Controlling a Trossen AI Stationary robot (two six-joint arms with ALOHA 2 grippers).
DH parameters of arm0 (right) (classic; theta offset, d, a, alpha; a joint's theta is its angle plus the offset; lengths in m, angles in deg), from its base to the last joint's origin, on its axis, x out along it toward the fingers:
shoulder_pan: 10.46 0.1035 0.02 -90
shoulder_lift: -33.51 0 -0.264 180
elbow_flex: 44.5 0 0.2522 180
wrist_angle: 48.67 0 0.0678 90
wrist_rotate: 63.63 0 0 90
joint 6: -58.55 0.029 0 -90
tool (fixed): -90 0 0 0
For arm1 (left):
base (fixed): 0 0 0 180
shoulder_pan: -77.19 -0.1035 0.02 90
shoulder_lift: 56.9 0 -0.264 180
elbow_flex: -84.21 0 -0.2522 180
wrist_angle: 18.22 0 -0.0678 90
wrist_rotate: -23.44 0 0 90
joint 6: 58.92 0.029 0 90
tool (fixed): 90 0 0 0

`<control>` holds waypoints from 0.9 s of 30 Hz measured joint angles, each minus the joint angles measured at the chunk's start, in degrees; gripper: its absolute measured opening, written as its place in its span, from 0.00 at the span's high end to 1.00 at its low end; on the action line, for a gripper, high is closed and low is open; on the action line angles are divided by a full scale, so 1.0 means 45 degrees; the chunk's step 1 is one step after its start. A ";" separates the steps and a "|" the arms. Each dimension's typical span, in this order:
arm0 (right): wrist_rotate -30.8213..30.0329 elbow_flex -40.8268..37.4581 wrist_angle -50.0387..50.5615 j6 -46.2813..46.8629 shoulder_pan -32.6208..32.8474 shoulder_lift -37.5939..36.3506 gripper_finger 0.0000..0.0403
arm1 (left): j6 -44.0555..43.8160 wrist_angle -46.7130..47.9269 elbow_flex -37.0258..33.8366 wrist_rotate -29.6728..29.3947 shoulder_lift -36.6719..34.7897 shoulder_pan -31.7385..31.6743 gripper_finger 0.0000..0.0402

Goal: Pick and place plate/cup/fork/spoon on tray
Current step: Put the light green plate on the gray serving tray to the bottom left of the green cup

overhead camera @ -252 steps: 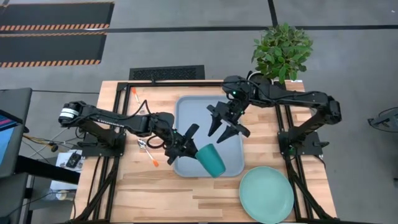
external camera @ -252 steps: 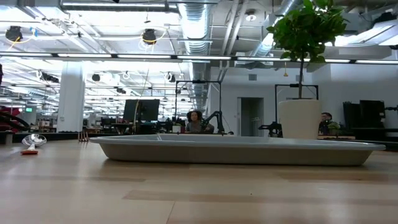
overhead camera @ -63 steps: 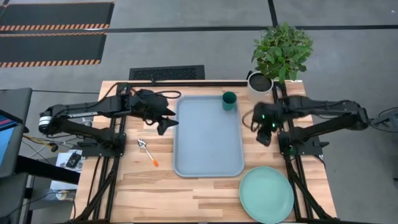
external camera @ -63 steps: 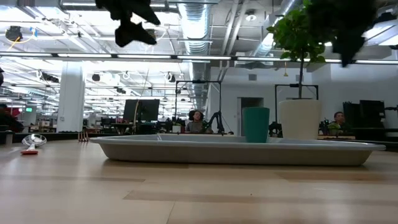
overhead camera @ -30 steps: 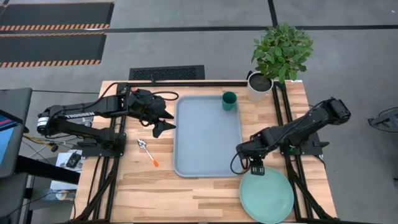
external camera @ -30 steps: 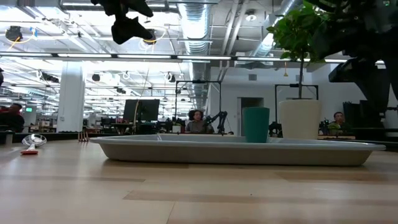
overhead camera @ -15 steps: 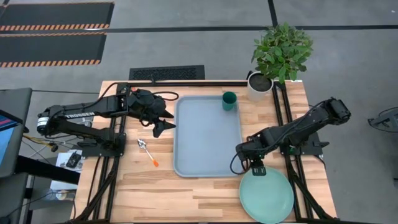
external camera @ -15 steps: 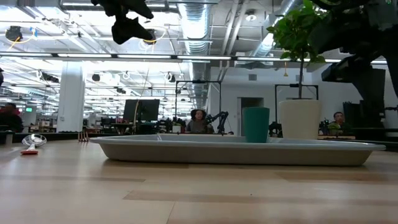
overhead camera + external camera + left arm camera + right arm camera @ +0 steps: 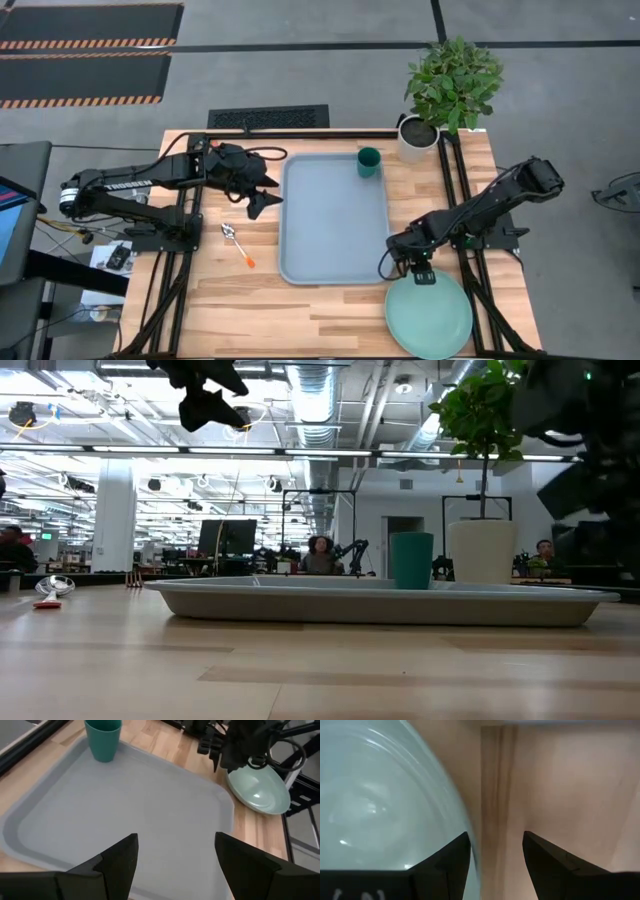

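The right gripper (image 9: 421, 274) hangs with fingers parted at the rim of the large round pale mint-green plate (image 9: 430, 318), one finger over the plate's edge, the other over bare wood. The plate lies flat on the tabletop just beside the large light blue-grey rectangular tray (image 9: 334, 222), where the small dark green cylindrical cup (image 9: 369, 162) already stands. Stiff, smooth and probably slippery, the plate is best pinched at its shallow rim; whether the fingers touch it cannot be told. The left gripper (image 9: 175, 854) waits, partly open, high up by the tray's left edge.
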State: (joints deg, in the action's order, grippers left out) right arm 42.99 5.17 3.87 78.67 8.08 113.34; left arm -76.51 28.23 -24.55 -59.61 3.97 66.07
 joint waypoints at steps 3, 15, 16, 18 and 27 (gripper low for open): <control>0.0155 -0.0385 -0.0490 0.0093 -0.0078 -0.0009 0.49 | -0.0004 0.0000 0.0000 -0.0031 0.0000 -0.0003 0.38; 0.0606 -0.0616 -0.0945 0.0557 0.0025 -0.0010 0.89 | 0.0000 0.0136 0.0000 -0.0194 0.0000 0.0000 0.38; 0.0877 -0.0620 -0.0927 0.0652 0.0040 0.0000 0.93 | 0.0011 0.0243 0.0000 -0.0278 0.0000 0.0000 0.38; 0.1222 -0.0605 -0.1016 0.0737 0.0071 -0.0008 0.97 | 0.0093 0.0420 -0.0005 -0.0357 0.0000 0.0000 0.38; 0.2329 -0.0604 -0.0893 0.1629 0.0630 0.0000 0.98 | 0.0133 0.0640 -0.0005 -0.0395 0.0005 0.0000 0.38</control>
State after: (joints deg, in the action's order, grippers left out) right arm 53.47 2.45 -0.15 86.00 10.91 113.34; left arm -75.91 31.11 -24.57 -61.39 3.99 66.07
